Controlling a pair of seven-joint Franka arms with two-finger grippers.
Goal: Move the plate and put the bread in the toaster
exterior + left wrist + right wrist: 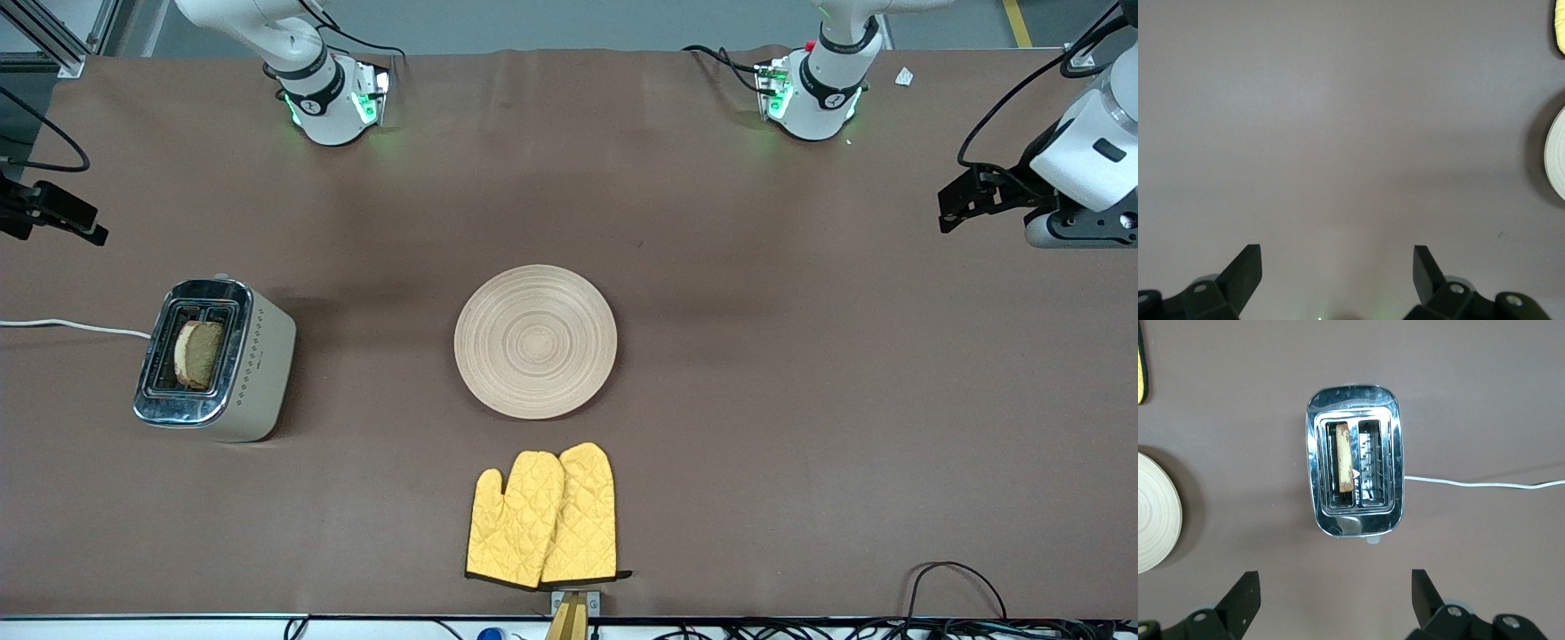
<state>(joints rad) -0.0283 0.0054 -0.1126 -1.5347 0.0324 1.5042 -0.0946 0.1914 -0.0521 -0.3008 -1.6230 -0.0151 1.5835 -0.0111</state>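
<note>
The toaster stands at the right arm's end of the table, chrome top up. The bread stands on edge in one of its two slots; the right wrist view shows it there too, in the toaster. The wooden plate lies flat mid-table, with nothing on it. My right gripper is open and empty, over bare table behind the toaster. My left gripper is open and empty over bare table at the left arm's end.
Two yellow oven mitts lie nearer to the front camera than the plate. The toaster's white cord runs off the right arm's end of the table. The plate's rim and a mitt corner show in the left wrist view.
</note>
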